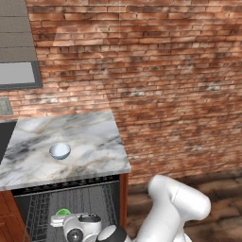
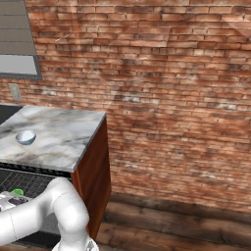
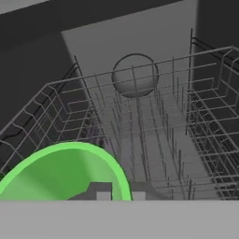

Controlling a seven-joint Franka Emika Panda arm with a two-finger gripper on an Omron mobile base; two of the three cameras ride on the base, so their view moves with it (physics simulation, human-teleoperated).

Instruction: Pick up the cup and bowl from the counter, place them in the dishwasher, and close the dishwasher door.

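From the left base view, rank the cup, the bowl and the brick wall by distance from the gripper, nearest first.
1. Cup: in the gripper, low over the open dishwasher rack.
2. Bowl: up on the counter, above the rack.
3. Brick wall: behind the counter, farthest back.

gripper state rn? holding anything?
Gripper: closed on the rim of the green cup, holding it over the dishwasher's wire rack.
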